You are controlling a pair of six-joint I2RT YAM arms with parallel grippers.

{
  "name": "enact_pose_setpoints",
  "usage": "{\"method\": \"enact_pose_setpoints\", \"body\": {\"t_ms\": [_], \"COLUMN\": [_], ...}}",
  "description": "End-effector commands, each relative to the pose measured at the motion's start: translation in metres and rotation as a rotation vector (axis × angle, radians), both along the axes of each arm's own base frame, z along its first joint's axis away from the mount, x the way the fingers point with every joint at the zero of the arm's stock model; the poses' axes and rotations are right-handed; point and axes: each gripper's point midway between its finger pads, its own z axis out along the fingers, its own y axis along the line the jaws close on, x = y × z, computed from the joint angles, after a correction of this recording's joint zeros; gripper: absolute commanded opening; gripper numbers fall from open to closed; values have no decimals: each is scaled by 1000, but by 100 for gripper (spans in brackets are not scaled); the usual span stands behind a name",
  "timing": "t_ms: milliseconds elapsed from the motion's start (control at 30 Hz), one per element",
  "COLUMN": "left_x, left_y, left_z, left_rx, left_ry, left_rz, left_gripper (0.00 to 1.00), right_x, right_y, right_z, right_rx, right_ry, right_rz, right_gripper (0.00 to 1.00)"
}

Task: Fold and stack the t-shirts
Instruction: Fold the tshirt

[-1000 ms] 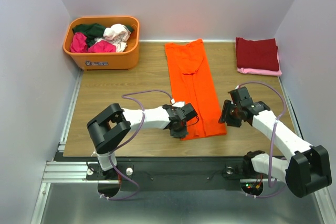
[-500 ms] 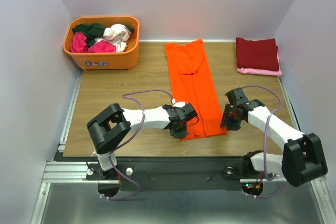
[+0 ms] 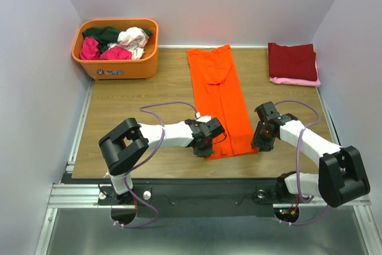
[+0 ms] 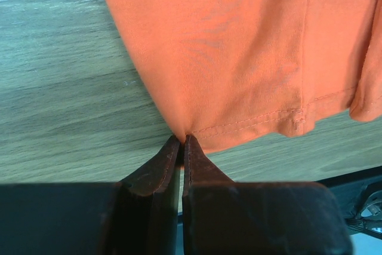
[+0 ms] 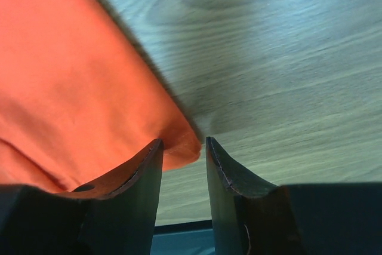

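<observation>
At the near edge, left gripper point(image 4: 182, 141) pinches the soft orange t-shirt point(image 4: 239, 58); close your open right gripper point(image 5: 184, 143) (only corner tip inside).

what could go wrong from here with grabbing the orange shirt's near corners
The right gripper stands open with only the corner tip of the orange t-shirt between its jaws; closing may catch too little. The left gripper pinches just the hem edge at its very tip, so the cloth may slip out on lifting.
</observation>
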Motion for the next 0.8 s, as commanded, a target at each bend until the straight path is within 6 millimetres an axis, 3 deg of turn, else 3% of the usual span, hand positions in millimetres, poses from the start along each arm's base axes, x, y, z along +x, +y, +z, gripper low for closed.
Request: {"method": "enact_pose_setpoints", "body": {"t_ms": [0,433,467,567,667,767], "left_x": [-11,-11,-11,-12,-11,-12], "left_y": [26,25,25,27,29,32], "left_z": [-11,-15,-15,-14,-10,-4], "left_rx": [99,76,73,72,77,79], "left_ry": [19,19,21,21,10,10], "left_rz": [-29,-41,-41,-39,-48,-61], "left_gripper": [11,10,10,6,3,0], "right_x": [-14,-20,-20,-19,-19,-24], "right_y": [-11,-6,-3,-2,1,4], "right_z": [-11,-30,-31,-30,-23,-16], "right_rx": [-49,-27,-12,-4,17,41], "right_ry": [47,100,99,96,77,83], "right_rz": [-51,-57,-51,-39,-39,-34], "right_gripper": [40,35,33,12,1,1]}}
